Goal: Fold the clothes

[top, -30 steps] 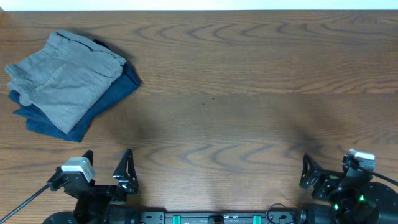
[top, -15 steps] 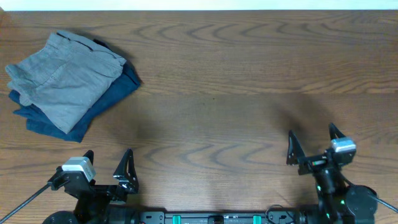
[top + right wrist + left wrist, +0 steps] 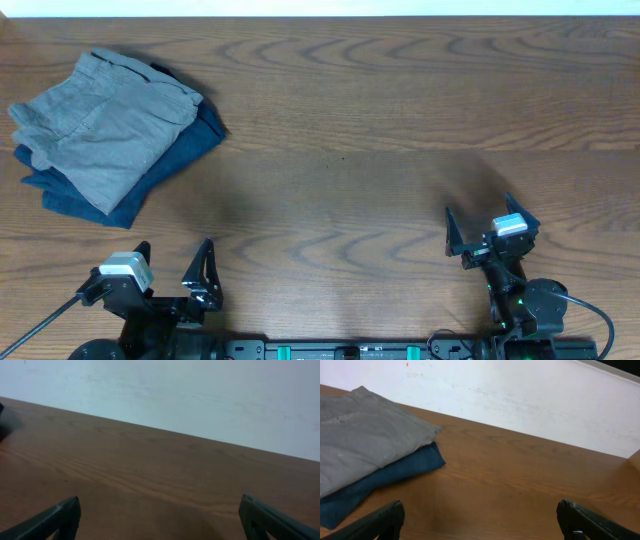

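The light grey shorts [image 3: 100, 125] lie folded at the table's far left, on top of a dark navy folded garment [image 3: 185, 158]. In the left wrist view the grey shorts [image 3: 365, 440] lie at the upper left, over the navy garment [image 3: 390, 477]. My left gripper [image 3: 172, 262] is open and empty near the front edge, well in front of the pile; its jaws stand wide apart in the left wrist view [image 3: 480, 512]. My right gripper [image 3: 487, 226] is open and empty at the front right, far from the clothes, over bare wood [image 3: 160, 505].
The wooden table [image 3: 360, 130] runs to a white wall at the back [image 3: 520, 400]. A dark blurred shape [image 3: 5, 420] shows at the left edge of the right wrist view. The arm bases stand along the front edge.
My right gripper has moved left and away from the front-right corner, turning as it went. The left arm and the clothes have not moved.
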{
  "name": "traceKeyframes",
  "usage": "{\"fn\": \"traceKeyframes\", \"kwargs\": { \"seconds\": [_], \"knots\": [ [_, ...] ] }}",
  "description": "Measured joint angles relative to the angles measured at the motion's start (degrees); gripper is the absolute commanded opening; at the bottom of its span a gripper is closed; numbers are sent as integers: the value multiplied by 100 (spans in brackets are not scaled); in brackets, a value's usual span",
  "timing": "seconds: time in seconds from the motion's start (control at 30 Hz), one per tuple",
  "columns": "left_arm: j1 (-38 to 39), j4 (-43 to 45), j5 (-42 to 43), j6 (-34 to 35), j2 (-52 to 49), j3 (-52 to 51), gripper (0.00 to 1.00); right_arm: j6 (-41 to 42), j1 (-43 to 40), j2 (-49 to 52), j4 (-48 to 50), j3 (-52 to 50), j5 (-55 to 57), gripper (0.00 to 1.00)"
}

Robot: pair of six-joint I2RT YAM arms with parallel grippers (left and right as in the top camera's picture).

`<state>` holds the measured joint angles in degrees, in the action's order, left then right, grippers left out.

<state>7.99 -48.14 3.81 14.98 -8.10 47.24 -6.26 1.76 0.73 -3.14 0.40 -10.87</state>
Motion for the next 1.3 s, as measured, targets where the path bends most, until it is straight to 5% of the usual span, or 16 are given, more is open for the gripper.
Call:
{"fn": "traceKeyframes", "kwargs": {
  "seconds": [1.3],
  "knots": [
    [-35, -127, -442, -68, 2, -199, 98, -70, 0, 0, -2, 0, 17, 99]
  ]
}}
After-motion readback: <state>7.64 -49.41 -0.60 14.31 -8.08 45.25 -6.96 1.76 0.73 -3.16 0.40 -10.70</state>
